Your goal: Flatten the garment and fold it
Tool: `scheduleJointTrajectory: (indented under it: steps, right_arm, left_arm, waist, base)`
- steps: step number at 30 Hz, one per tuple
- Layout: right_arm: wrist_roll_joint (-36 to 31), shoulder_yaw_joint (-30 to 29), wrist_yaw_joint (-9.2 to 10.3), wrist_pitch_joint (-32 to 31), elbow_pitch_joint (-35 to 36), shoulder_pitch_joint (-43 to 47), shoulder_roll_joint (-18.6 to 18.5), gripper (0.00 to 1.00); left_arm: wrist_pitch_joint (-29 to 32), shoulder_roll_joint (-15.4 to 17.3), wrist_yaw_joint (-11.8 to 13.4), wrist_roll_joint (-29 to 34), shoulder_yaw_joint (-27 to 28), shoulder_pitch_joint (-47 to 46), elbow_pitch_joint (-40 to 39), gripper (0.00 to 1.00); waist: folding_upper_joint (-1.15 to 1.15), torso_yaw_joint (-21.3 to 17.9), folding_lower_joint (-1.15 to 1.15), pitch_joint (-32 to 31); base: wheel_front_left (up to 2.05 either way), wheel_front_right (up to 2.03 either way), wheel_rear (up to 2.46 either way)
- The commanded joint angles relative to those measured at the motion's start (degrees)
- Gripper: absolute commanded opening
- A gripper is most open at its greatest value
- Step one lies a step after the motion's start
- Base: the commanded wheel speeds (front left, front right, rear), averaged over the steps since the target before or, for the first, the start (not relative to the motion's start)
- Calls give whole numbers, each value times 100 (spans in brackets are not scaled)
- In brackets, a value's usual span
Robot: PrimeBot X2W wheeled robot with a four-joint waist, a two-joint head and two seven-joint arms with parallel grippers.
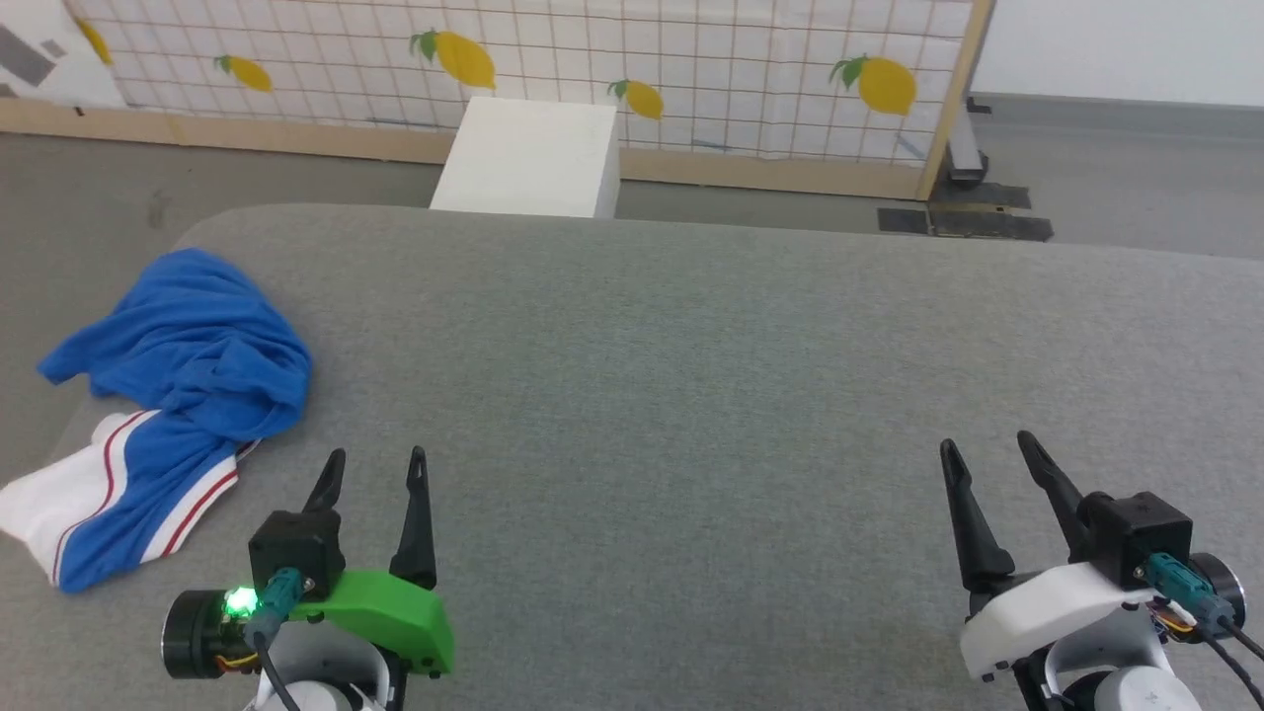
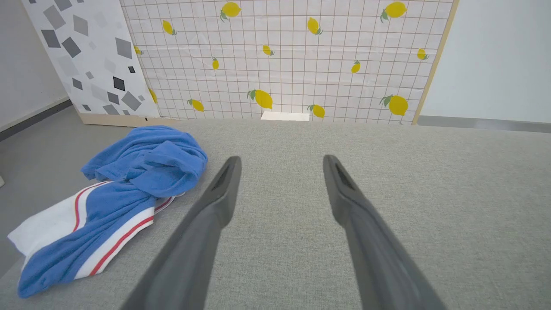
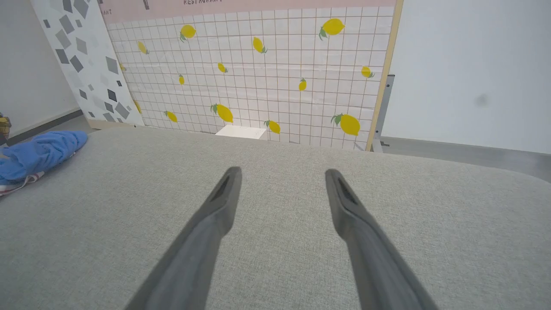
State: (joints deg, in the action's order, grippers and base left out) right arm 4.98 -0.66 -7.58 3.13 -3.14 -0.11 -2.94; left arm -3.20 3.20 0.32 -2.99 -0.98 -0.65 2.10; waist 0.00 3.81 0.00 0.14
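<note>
At the far left corner of the grey tabletop [image 1: 691, 395] lies the T-shirt [image 1: 168, 395], crumpled. A blue bundle is heaped on top, and a flatter part with a white sleeve and red-and-white stripes spreads toward the near edge. The white part seems to hang slightly over the rim. It looks light, soft and limp, so it should sag and stretch when lifted, drag on the cloth-like surface and hold no shape of its own. A good place to take hold is probably the striped sleeve edge or a thick outer fold of the blue heap. Two points set well apart would let it be pulled flat. No chest print can be made out in the crumple.

Just right of the shirt and apart from it, the left pincer [image 1: 378, 454] hovers with its jaws wide and nothing between them. The middle of the tabletop is bare. Well to the right, the right pincer [image 1: 987, 440] is spread equally wide and empty, far from the shirt.

The head view takes in both pincers and the shirt together, plus a white box [image 1: 533, 158] on the floor beyond. The left wrist view gives the closest look at the stripes and the height of the heap. In the right wrist view the shirt is a blue sliver at the left edge, and lettering runs along the top of the lemon-patterned screen [image 3: 258, 77].
</note>
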Motion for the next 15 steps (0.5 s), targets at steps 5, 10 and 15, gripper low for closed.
scheduleJointTrajectory:
  steps: [5, 10, 15]
  right_arm:
    - [133, 19, 2, 119, -89, 70, 2, 100]
    - [194, 28, 3, 177, -140, 81, 2, 100]
    - [248, 45, 3, 237, -187, 90, 2, 100]
  left_arm:
    - [-117, -9, 63, -112, 7, 33, 49, 100]
    - [-175, -11, 88, -150, 12, 54, 68, 100]
    - [-235, -12, 110, -185, 15, 64, 86, 100]
  waist:
    - [0, 231, 0, 2]
    - [0, 426, 0, 3]
    - [0, 638, 0, 9]
  base:
    - [0, 0, 0]
    - [0, 0, 0]
    - [0, 0, 0]
